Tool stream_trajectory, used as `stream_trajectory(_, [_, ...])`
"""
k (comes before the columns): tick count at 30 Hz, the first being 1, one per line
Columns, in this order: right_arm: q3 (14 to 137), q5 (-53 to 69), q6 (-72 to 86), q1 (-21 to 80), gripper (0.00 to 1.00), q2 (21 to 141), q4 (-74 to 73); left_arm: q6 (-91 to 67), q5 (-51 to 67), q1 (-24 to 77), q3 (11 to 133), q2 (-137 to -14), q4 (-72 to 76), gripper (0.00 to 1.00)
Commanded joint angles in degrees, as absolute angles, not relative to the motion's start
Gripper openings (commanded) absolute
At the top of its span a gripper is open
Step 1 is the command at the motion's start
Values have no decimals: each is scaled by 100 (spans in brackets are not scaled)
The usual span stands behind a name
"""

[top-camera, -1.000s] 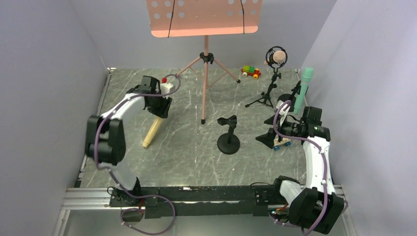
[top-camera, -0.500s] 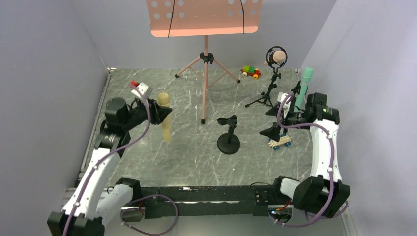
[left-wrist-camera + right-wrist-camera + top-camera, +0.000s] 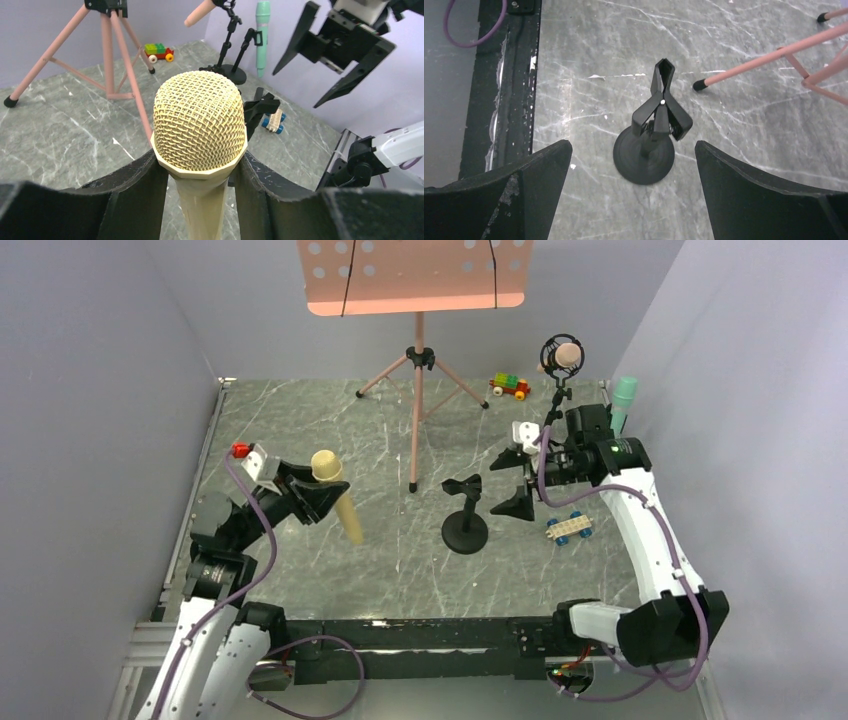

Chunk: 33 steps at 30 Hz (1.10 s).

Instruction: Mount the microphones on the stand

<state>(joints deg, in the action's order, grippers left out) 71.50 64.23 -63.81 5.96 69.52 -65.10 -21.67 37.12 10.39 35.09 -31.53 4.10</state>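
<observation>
My left gripper (image 3: 318,497) is shut on the pale yellow microphone (image 3: 340,502) and holds it head-up, slightly tilted, above the table's left side. Its mesh head fills the left wrist view (image 3: 199,122) between my fingers (image 3: 135,200). My right gripper (image 3: 510,482) is open and empty, just right of the empty black clip stand (image 3: 465,517). That stand sits between the open fingers in the right wrist view (image 3: 658,131). The teal microphone (image 3: 623,398) stands in a holder at the far right. The salmon pink microphone (image 3: 566,358) sits in a black tripod stand.
A pink music stand (image 3: 418,390) on tripod legs stands at the back centre. One brick toy car (image 3: 509,386) is at the back, another (image 3: 568,528) lies under my right arm. Grey walls close in left and right.
My left arm lifted the yellow microphone off the table, turned it upright and carried it nearer and rightward. My right gripper moved left from the teal microphone to beside the clip stand.
</observation>
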Motion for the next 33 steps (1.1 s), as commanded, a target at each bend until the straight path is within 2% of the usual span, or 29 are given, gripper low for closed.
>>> stream_trajectory(1, [7221, 6300, -5993, 951, 100, 7267, -5677, -2317, 3937, 1062, 3500, -2888, 659, 7])
stream_trajectory(6, [7187, 6180, -5503, 1140, 100, 7465, -5065, -2294, 3946, 1063, 3408, -2724, 594, 7])
stream_trajectory(14, [7251, 5965, -5361, 1277, 100, 7852, -4979, -2313, 3998, 1063, 3322, -2565, 567, 7])
stream_trajectory(23, [6692, 5894, -5086, 1439, 99, 7609, -4501, -2361, 4002, 1063, 3253, -2501, 607, 7])
stream_trajectory(33, [6654, 5889, -4938, 1503, 85, 7639, -4341, -2340, 4021, 1063, 3285, -2478, 543, 7])
